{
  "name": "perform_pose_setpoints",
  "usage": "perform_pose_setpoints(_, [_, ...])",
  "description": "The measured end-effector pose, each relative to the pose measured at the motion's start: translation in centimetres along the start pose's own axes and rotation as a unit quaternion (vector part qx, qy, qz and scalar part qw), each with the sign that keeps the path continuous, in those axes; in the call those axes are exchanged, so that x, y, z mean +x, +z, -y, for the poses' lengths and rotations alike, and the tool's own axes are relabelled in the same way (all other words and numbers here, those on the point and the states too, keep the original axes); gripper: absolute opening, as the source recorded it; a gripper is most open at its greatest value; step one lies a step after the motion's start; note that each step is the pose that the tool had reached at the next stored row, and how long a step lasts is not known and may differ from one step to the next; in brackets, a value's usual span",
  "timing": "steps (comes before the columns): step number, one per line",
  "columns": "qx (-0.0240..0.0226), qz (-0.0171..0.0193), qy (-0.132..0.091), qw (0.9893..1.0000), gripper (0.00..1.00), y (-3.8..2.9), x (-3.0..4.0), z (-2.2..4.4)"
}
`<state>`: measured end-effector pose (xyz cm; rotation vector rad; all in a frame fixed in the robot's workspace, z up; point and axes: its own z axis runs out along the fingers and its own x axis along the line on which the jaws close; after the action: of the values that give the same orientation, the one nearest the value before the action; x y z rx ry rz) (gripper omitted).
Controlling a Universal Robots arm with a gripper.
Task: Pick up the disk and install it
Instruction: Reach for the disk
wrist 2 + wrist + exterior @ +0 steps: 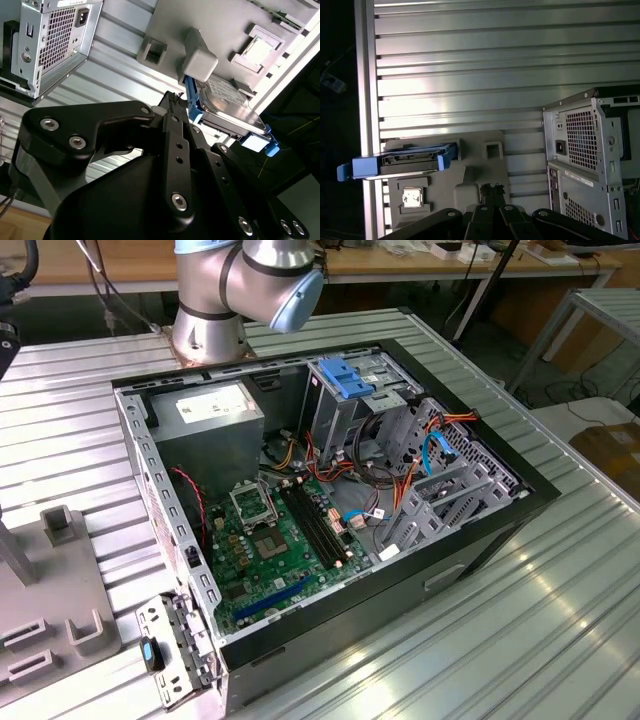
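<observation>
We see the gripper [491,190] pinched closed on nothing, near the disk [395,164] resting on a grey stand [475,165].

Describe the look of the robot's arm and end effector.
The arm has silver-grey tubular segments and a pale blue round joint cap. In the second wrist view, the end effector is matte black, built of flat linked bars fastened with silver screws.

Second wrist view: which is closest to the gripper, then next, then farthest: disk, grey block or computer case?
1. The disk, right beside it.
2. The grey block, just beyond the disk.
3. The computer case, far across the ribbed table.
</observation>
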<state>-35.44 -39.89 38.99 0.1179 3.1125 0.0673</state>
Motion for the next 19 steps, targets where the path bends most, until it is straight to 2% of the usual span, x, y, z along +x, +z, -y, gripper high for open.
perform_pose_setpoints(6, [0.0,0.0,0.0,1.0,0.11,-0.04,1.42,0.11])
perform_pose_setpoints(16, [0.0,0.0,0.0,1.0,0.11,-0.09,3.19,0.24])
perform_pose_setpoints(18, [-0.0001,0.0001,0.0,1.0,0.11,-0.1,3.71,0.28])
perform_pose_setpoints(19, [0.0,0.0001,0.0,1.0,0.11,-0.11,4.2,0.32])
